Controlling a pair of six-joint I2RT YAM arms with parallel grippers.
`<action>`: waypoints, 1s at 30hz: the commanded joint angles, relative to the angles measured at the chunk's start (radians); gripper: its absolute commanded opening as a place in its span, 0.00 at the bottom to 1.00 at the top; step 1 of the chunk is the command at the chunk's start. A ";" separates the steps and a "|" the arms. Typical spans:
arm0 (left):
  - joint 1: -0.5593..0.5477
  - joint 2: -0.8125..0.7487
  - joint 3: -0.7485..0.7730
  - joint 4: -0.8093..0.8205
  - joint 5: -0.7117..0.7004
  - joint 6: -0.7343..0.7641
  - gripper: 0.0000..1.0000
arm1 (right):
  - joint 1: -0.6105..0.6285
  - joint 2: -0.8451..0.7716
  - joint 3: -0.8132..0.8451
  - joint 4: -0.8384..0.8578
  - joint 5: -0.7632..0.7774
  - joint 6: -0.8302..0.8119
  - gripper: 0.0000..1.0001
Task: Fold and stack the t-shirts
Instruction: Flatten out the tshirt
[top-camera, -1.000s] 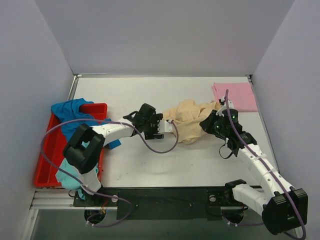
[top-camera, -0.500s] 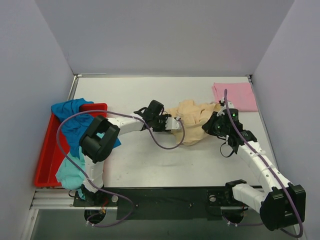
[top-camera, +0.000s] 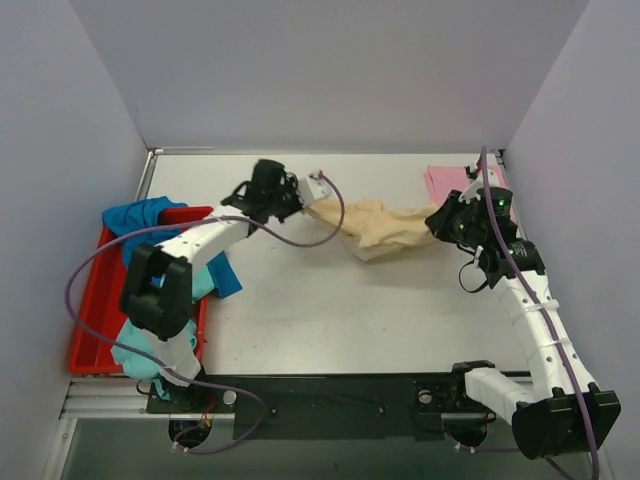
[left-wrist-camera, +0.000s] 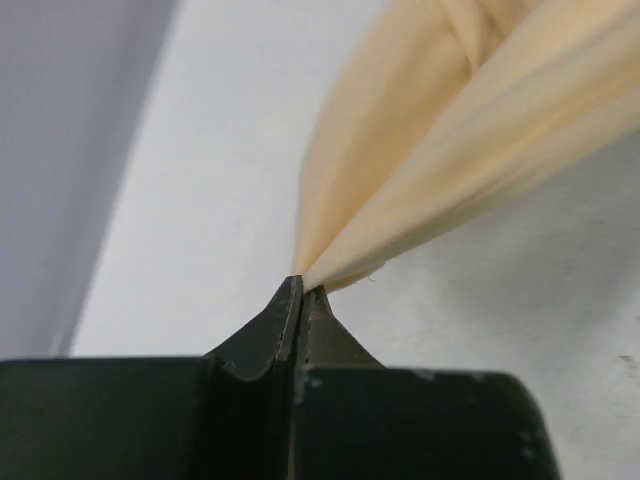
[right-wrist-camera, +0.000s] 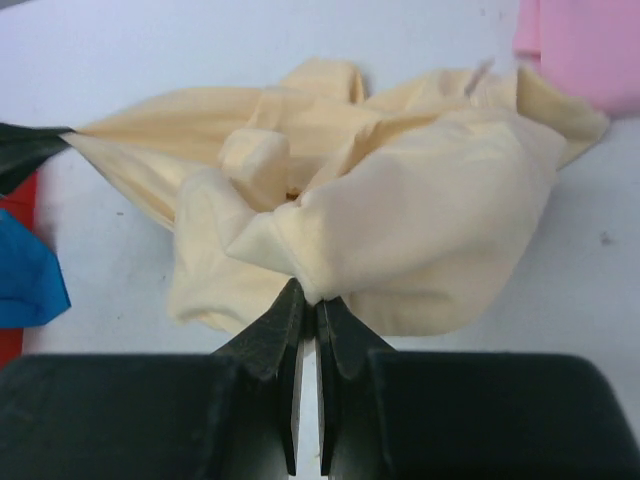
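We count four t-shirts: one beige t-shirt (top-camera: 385, 228), one pink t-shirt (top-camera: 447, 183), one blue t-shirt (top-camera: 140, 215) and one teal t-shirt (top-camera: 135, 352). We count one red tray (top-camera: 85, 335), one table (top-camera: 330, 310) and two arms, the left arm (top-camera: 205, 238) and the right arm (top-camera: 535, 310).

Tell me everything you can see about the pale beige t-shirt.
The pale beige t-shirt is soft, plain cotton-looking cloth, unfolded and bunched into creases. It stretches as a band across the white table, its middle held up off the surface. The left gripper has its jaws shut on one tapered end; the right gripper has its jaws shut on a fold at the other, near the pink t-shirt.
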 joint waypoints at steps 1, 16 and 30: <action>0.148 -0.225 0.138 -0.066 0.007 -0.081 0.00 | -0.008 0.004 0.159 -0.074 -0.049 -0.101 0.00; 0.417 -0.511 0.239 -0.339 0.063 -0.067 0.00 | -0.005 -0.085 0.326 -0.190 -0.278 -0.161 0.00; 0.338 -0.017 0.394 -0.083 -0.271 -0.156 0.04 | -0.013 0.150 0.058 -0.092 -0.026 -0.141 0.00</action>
